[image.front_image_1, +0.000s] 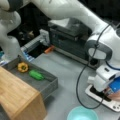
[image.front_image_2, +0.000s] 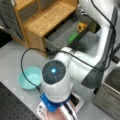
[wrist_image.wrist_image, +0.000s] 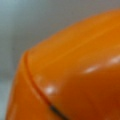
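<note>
My end effector (image.front_image_1: 113, 93) sits low at a front view's right, on an orange object (wrist_image.wrist_image: 75, 75) over the white tray (image.front_image_1: 96, 96); its opening cannot be told. The object looks rigid, glossy, probably slippery: grip across its sides. The teal bowl (image.front_image_1: 82, 113) stands near; the open drawer (image.front_image_1: 47, 85) with 2 vegetables lies well apart.

You've got a glossy orange object (wrist_image.wrist_image: 75, 75) filling the wrist view, thin dark seam across it, grey behind at 11 o'clock. Arm (image.front_image_1: 75, 12) is white with grey joints, black cable (image.front_image_1: 80, 75), blue piece (image.front_image_1: 115, 85) near the wrist at 4 o'clock. Grey open drawer (image.front_image_1: 47, 85) holds a yellow pepper (image.front_image_1: 23, 67) and a green vegetable (image.front_image_1: 36, 74). Light-wood cabinet (image.front_image_2: 47, 20). Teal bowl (image.front_image_2: 28, 77) at 8 o'clock. Grey table (image.front_image_1: 67, 75). White tray (image.front_image_1: 110, 103), black patch on it.
</note>
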